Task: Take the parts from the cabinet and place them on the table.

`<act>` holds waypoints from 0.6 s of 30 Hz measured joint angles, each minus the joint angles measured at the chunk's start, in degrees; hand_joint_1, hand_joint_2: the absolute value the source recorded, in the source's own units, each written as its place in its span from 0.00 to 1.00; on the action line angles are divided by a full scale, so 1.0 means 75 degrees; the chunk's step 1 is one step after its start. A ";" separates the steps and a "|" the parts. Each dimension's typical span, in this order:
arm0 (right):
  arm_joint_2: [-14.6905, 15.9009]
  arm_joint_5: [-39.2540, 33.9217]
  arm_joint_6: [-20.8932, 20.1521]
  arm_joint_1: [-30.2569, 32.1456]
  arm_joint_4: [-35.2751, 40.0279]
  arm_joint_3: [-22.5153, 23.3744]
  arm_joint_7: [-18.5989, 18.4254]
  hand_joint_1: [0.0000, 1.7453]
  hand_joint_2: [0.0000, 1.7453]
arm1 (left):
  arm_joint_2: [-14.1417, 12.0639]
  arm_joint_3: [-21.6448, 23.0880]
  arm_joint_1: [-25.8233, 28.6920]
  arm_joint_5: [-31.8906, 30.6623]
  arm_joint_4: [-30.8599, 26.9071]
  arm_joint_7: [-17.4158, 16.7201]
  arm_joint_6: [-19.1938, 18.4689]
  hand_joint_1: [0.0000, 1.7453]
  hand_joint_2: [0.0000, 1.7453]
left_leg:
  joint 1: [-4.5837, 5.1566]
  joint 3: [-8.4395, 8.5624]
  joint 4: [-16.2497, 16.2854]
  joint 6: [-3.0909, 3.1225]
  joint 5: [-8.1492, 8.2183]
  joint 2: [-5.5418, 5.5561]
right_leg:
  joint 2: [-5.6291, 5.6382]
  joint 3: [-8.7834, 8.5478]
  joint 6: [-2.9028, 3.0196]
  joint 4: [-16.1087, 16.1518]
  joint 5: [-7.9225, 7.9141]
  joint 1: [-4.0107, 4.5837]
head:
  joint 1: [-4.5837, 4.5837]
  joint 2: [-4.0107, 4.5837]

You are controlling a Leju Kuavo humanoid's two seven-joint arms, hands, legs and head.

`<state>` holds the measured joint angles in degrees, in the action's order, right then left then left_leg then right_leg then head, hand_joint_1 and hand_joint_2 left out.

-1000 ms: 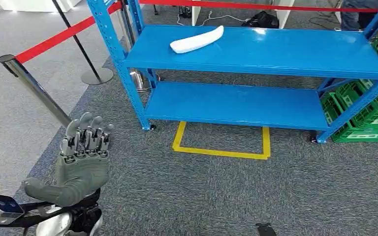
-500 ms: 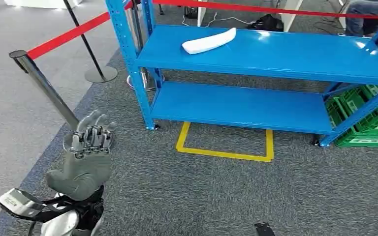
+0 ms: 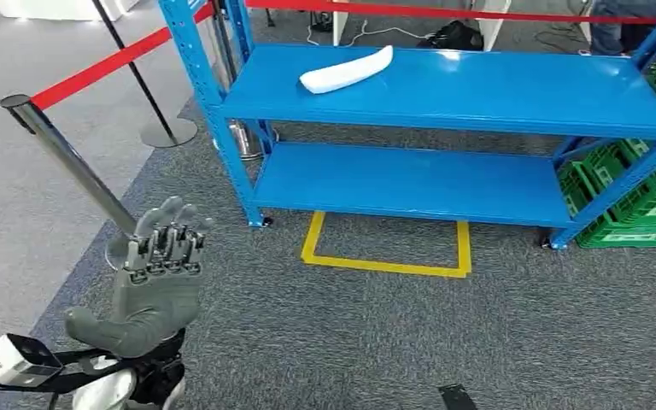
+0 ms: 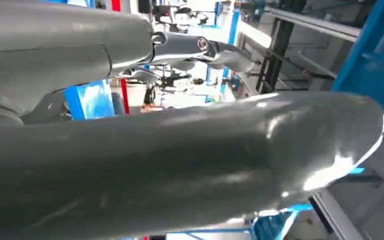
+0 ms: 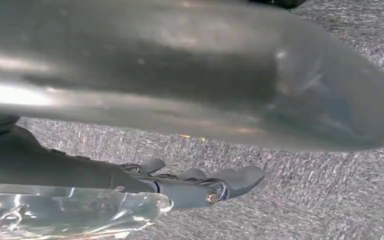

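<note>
Left hand [image 3: 158, 286] is raised and empty, fingers apart; right hand [image 5: 200, 187] looks empty too. That post [image 3: 68, 158] nearby could snag the arm reaching for the part [image 3: 346, 70].

The left hand [image 4: 145, 125] is taking up most of this view. Its thick grey thumb [image 4: 190, 165] is lying across the middle, glossy, with a bright highlight near its rounded tip. Beyond the thumb, darker fingers [image 4: 200, 47] are reaching out, slightly bent and apart, holding nothing. Blue posts [image 4: 87, 100] of a rack are showing between the thumb and the fingers, and a blue upright [image 4: 365, 55] is standing off to one side. The bright background is blurring beyond reading.
</note>
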<state>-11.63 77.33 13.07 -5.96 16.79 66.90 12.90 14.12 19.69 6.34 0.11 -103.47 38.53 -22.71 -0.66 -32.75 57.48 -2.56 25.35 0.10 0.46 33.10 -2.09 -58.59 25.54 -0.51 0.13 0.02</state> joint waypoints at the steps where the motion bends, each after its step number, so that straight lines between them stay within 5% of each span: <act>1: 0.0000 0.0009 0.0024 -0.0003 0.0000 0.0000 -0.0029 0.00 0.00 | 0.0003 0.0012 -0.0001 -0.0012 0.0015 0.0000 -0.0012 0.00 0.00 | 0.0000 -0.0023 -0.0012 0.0140 0.0020 0.0054 | 0.0009 0.0030 -0.0037 0.0010 -0.0012 0.0000 | -0.0008 -0.0003; 5: 0.0000 0.0015 0.0120 0.0007 0.0000 0.0000 -0.0126 0.00 0.00 | 0.0012 0.0047 -0.0015 -0.0186 0.0076 -0.0084 -0.0009 0.00 0.00 | 0.0003 -0.0028 -0.0060 0.0361 -0.0028 0.0043 | -0.0003 0.0049 -0.0199 0.0000 0.0031 -0.0047 | -0.0052 -0.0003; 6: 0.0000 0.0017 0.0131 0.0001 0.0000 0.0000 -0.0126 0.00 0.00 | 0.0012 0.0073 -0.0024 -0.0236 0.0094 -0.0146 -0.0009 0.00 0.00 | 0.0004 -0.0028 -0.0060 0.0414 -0.0024 0.0039 | -0.0013 0.0188 -0.0217 -0.0299 0.0248 -0.0040 | -0.0093 0.0000; 8: 0.0000 0.0044 0.0134 0.0003 0.0000 0.0000 -0.0126 0.00 0.00 | 0.0006 0.0155 -0.0053 -0.0285 0.0204 -0.0262 -0.0009 0.00 0.00 | 0.0027 -0.0037 -0.0060 0.0460 -0.0021 0.0037 | -0.0010 0.0769 -0.0238 -0.1570 0.0864 -0.0037 | -0.0128 0.0000; 10: 0.0003 0.0055 0.0163 0.0018 0.0000 0.0000 -0.0126 0.00 0.00 | 0.0003 0.0175 -0.0076 -0.0315 0.0370 -0.0341 -0.0015 0.00 0.00 | 0.0049 -0.0033 -0.0058 0.0467 -0.0017 0.0038 | -0.0009 0.1205 -0.0240 -0.2443 0.1104 -0.0026 | -0.0131 0.0000; 12: 0.0003 0.0032 0.0222 0.0009 0.0000 0.0003 -0.0131 0.00 0.00 | 0.0003 0.0216 -0.0099 -0.0315 0.0495 -0.0396 -0.0018 0.00 0.00 | 0.0050 -0.0014 -0.0056 0.0463 -0.0014 0.0047 | -0.0010 0.0923 -0.0208 -0.1812 0.0621 -0.0021 | -0.0134 0.0000; 14: 0.0006 -0.0064 0.0245 -0.0005 0.0000 0.0006 -0.0100 0.00 0.00 | 0.0003 0.0283 -0.0129 -0.0317 0.0589 -0.0431 -0.0023 0.00 0.00 | 0.0044 0.0032 -0.0055 0.0425 0.0012 0.0056 | -0.0011 0.0215 -0.0175 -0.0407 -0.0026 -0.0026 | -0.0142 0.0000; 15: 0.0006 -0.0108 0.0242 -0.0016 0.0000 0.0006 -0.0047 0.00 0.00 | 0.0000 0.0318 -0.0144 -0.0318 0.0630 -0.0431 -0.0023 0.00 0.00 | 0.0084 0.0032 -0.0044 0.0382 0.0029 0.0058 | -0.0004 0.0017 -0.0166 -0.0023 0.0032 -0.0016 | -0.0148 0.0000; 18: 0.0009 -0.0163 0.0233 -0.0008 0.0000 0.0015 0.0038 0.00 0.00 | -0.0020 0.0373 -0.0176 -0.0332 0.0731 -0.0449 -0.0044 0.00 0.00 | 0.0079 0.0015 -0.0071 0.0266 -0.0017 0.0068 | 0.0023 0.0033 -0.0063 -0.0009 -0.0005 0.0028 | -0.0139 0.0000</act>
<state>-11.56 76.11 14.82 -6.02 16.79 67.01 13.18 13.97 22.49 5.02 -2.38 -97.99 35.17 -23.04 -0.07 -32.64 56.94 -0.57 25.22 0.61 0.63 33.35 -2.56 -58.66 25.51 -0.31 -0.92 0.02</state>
